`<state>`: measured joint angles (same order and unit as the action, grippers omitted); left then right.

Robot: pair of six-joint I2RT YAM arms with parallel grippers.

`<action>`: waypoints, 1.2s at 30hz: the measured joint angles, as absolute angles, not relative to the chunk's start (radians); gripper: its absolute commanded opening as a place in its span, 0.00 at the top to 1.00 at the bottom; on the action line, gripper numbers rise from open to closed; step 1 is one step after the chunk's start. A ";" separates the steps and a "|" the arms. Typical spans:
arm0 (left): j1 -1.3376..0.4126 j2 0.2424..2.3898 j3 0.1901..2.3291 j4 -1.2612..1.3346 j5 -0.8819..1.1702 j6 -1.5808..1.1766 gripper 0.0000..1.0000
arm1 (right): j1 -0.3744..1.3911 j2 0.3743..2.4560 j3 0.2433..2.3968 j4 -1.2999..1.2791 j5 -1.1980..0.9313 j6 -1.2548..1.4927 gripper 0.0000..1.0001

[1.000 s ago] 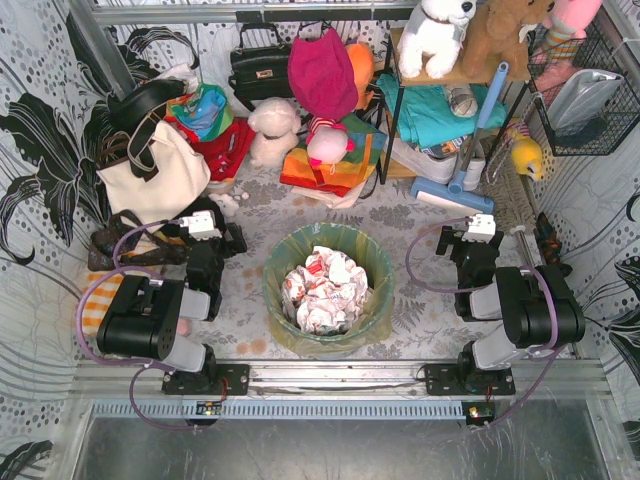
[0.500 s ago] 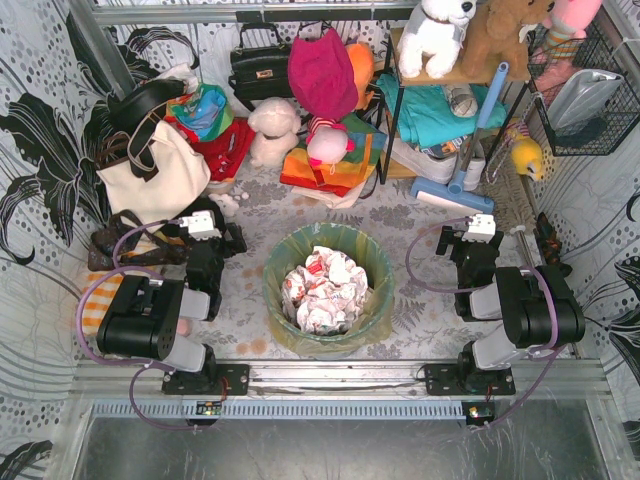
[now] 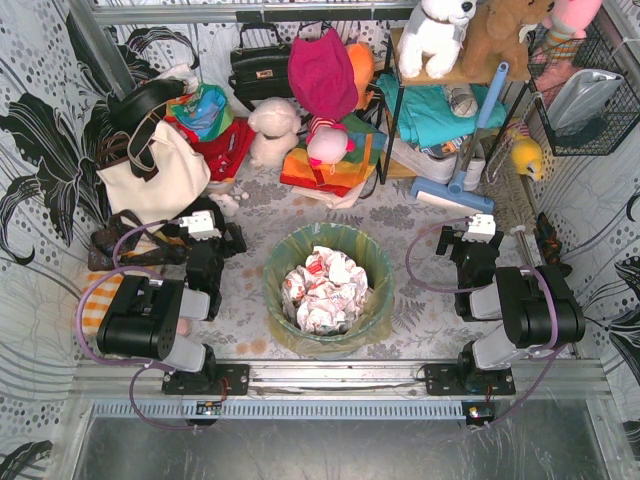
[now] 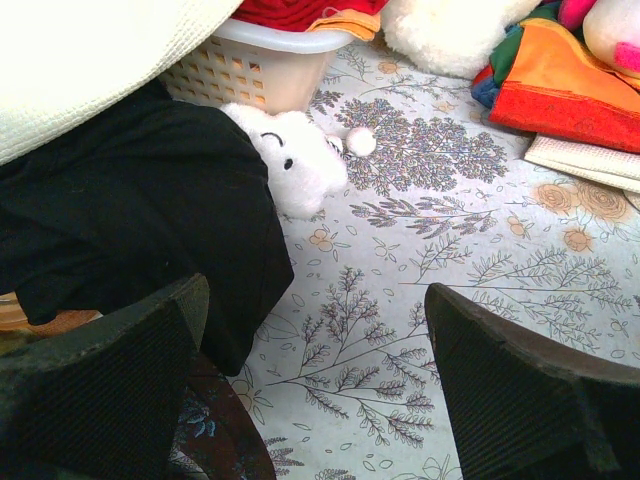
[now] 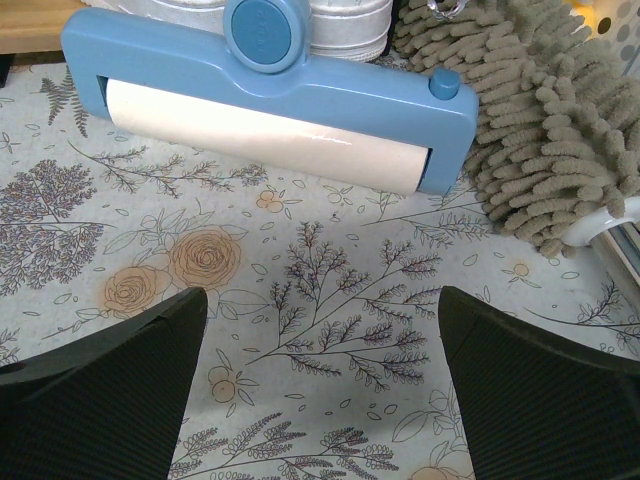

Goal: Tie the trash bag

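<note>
Currently nothing is held by either arm. The left fingers point(image 4: 110, 380) are spread fully apart, w/ mostly the floral surface point(image 4: 400, 260) seen between them. The right fingers point(image 5: 540, 380) are spread just as wide, also empty, and are aimed at a blue roller tool point(image 5: 270, 100) lying toward the right side of the surface.

The trash bag point(image 3: 275, 300) is found at the middle of the near edge, between the two arm bases, lining a round bin point(image 3: 340, 236). Its mouth is turned out over the bin's rim, and crumpled white-and-red paper waste point(image 3: 322, 288) is piled inside to below rim level. Both sets of fingers are kept well apart from the bag, one to each side.

The task is judged not yet begun. The film is expected to be thin, limp and slippery, and easily torn if pinched hard or dragged over the rim. The load is prob. light, so the bag may lift or slide w/ a pull rather than stay put. Hold should be taken at the turned-out rim, on opposite sides (L and R), where loose film can be gathered into two tails for knotting. How much slack is folded over the rim cannot be told from above; possibly little.
</note>
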<state>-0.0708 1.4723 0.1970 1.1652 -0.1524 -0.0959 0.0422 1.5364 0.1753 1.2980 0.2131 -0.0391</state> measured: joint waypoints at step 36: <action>-0.162 0.912 0.525 0.249 -0.360 -0.339 0.02 | 0.040 0.995 0.642 0.176 -0.039 0.217 0.03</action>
<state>-0.1623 0.9123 0.5255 0.2489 -0.3595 -0.3393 0.0402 0.9951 0.6418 0.1757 -0.0391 0.2169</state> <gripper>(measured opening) 0.977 0.968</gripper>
